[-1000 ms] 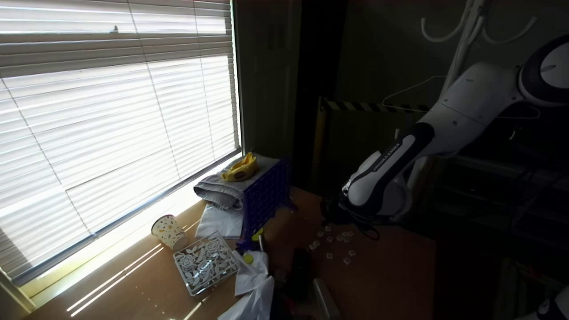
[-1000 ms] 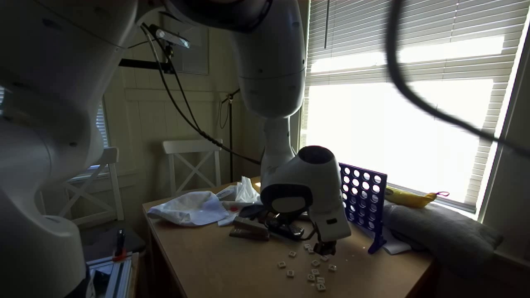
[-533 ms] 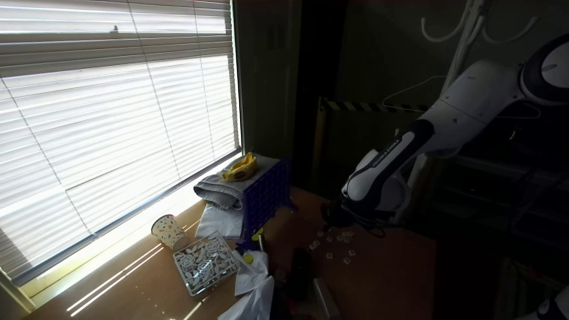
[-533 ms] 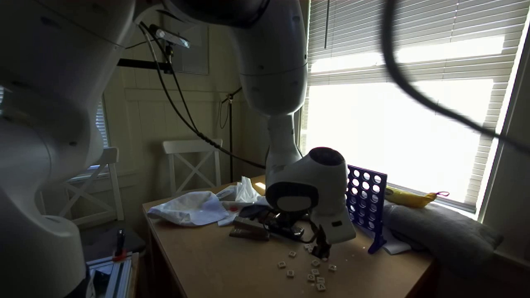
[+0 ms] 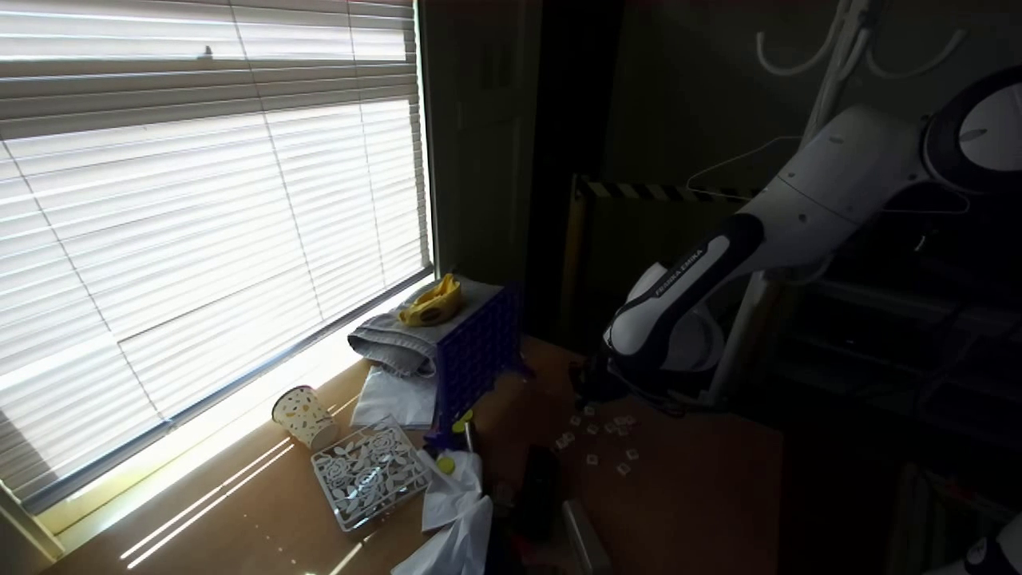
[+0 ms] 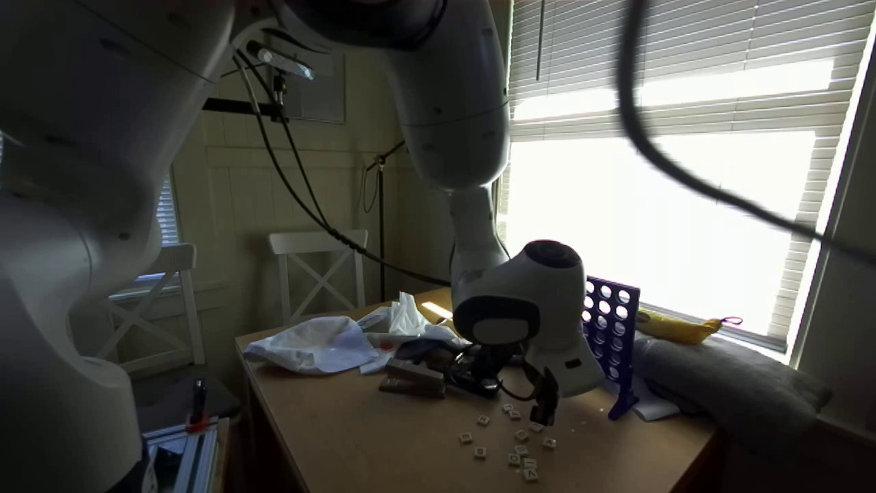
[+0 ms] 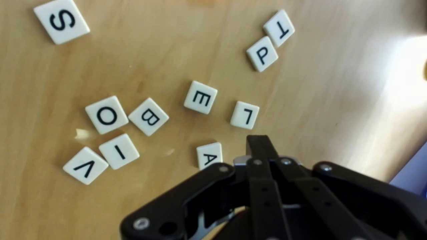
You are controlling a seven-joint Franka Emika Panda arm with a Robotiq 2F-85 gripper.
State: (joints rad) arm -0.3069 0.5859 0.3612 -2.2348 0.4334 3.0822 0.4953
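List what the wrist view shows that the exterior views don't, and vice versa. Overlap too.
Wrist view only: the letters on the P tile and T tile sharply readable, plus the screw heads on the claw, which is shut.

Exterior views only: window blinds in both exterior views; a speckled paper cup in an exterior view; a white chair in an exterior view.

Shared: letter tiles, the tabletop under them, and the claw.
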